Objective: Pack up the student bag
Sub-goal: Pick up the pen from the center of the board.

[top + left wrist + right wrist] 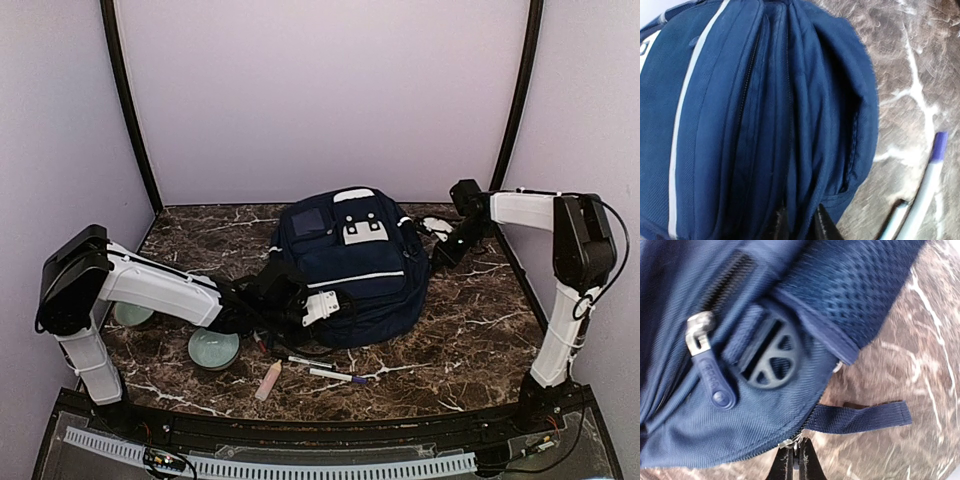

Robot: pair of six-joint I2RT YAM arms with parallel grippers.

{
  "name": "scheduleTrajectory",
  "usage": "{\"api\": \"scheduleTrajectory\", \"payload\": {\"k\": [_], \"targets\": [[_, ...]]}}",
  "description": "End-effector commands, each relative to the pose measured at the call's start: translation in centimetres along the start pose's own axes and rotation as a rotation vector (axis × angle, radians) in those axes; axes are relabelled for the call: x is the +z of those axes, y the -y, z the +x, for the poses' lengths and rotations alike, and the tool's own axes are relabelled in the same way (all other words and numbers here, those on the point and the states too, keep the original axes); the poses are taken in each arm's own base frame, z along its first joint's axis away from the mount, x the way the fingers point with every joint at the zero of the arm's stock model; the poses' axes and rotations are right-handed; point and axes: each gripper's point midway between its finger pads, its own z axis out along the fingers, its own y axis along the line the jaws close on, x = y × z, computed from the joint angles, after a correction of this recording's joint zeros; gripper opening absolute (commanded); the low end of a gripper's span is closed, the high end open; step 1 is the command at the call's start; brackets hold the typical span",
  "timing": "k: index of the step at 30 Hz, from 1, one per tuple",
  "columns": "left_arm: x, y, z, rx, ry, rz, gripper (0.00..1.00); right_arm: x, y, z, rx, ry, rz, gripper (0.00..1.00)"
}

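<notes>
Evidently this is a one-sided hold: the student bag point(350, 265) lies mid-tabletop point(470, 330), my left jaws partly open around a fold at its near edge, and my right jaws closed narrowly on a zipper pull point(790, 443), probably to draw it open.

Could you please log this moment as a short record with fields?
Bag: student bag at the centre of the marble table
Left gripper: partly open around a fold of bag fabric
Right gripper: closed at a zip slider on the bag's right side
Loose items: pale green bowl, second bowl, pens, peach tube, near the bag's front
</notes>
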Motion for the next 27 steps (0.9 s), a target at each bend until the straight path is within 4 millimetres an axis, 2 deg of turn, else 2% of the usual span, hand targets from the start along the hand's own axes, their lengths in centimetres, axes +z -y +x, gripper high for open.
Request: {"api": "scheduleTrajectory", "payload": {"k": [1, 6, 9, 15, 20, 24, 25, 27], "targets": [[-2.0, -3.7, 0.9, -0.037, -0.037, -0.133, 0.33, -2.6, 1.8, 0.6, 0.053, 0.057, 0.081, 0.0], [-2.1, -1.1, -4.0, 0.039, 0.073, -0.056, 0.46, -1.7, 0.0, 1.3, 0.083, 0.057, 0.017, 0.0], [-0.9, 0.0, -6.4, 0.036, 0.111, -0.013, 0.5, -0.9, -0.5, 1.5, 0.093, 0.048, -0.008, 0.0], [2.5, -0.5, -9.2, 0.011, 0.149, -0.006, 0.51, -0.3, -0.7, 1.1, 0.099, 0.047, -0.03, 0.0], [4.9, 0.4, -9.8, 0.015, 0.16, 0.046, 0.51, -0.3, -0.8, 0.8, 0.096, 0.048, -0.034, 0.0], [6.6, 0.8, -9.8, 0.032, 0.142, 0.071, 0.47, 0.0, -0.7, 0.7, 0.1, 0.046, -0.039, 0.0], [6.9, 0.9, -9.7, 0.034, 0.14, 0.075, 0.43, 0.2, -0.7, 0.8, 0.102, 0.043, -0.042, 0.0], [7.2, 0.8, -9.7, 0.041, 0.134, 0.07, 0.27, 0.4, -0.6, 0.8, 0.103, 0.04, -0.041, 0.0]]}}
